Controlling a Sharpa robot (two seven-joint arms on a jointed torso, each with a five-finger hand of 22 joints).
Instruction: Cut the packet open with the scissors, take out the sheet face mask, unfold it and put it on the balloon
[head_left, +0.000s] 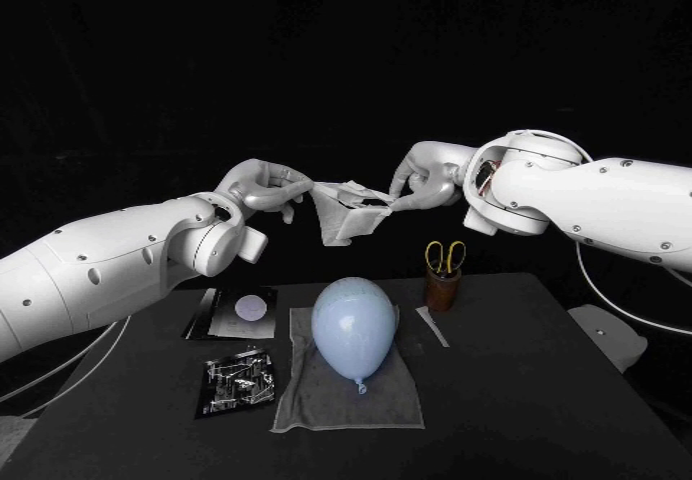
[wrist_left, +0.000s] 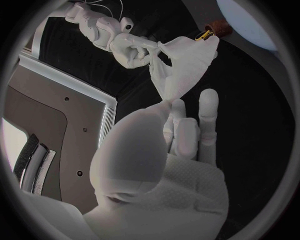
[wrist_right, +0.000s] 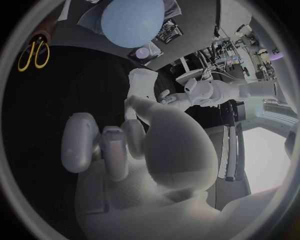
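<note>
Sheet mask (head_left: 346, 215): held aloft above the far part of the table (head_left: 548, 400), strung between both hands, part-unfolded, hanging crumpled below the pinch points.
Pinched at its left top corner by the left hand (head_left: 267, 190) and at its right top edge by the right hand (head_left: 418, 180); remaining fingers curled in, as far as can be told.

Key relation: sits above and beyond the far end of the balloon (head_left: 353, 325). Needs to come down and toward the near side. Both hands about equally close to the balloon, one on each side of its line.

Balloon: lies flat on a grey towel (head_left: 310, 405), long axis running near–far, knot at the near end. Judged best to align the mask's length with that axis. Likely to roll if nudged sideways.

Right of the balloon: scissors (head_left: 446, 255) standing handles-up in a brown holder (head_left: 441, 290), with a pale strip (head_left: 433, 327) just beside the towel.
Left of the towel: two dark packets (head_left: 238, 380), well apart from the drop path.

Room to descend looks ample on both sides.
</note>
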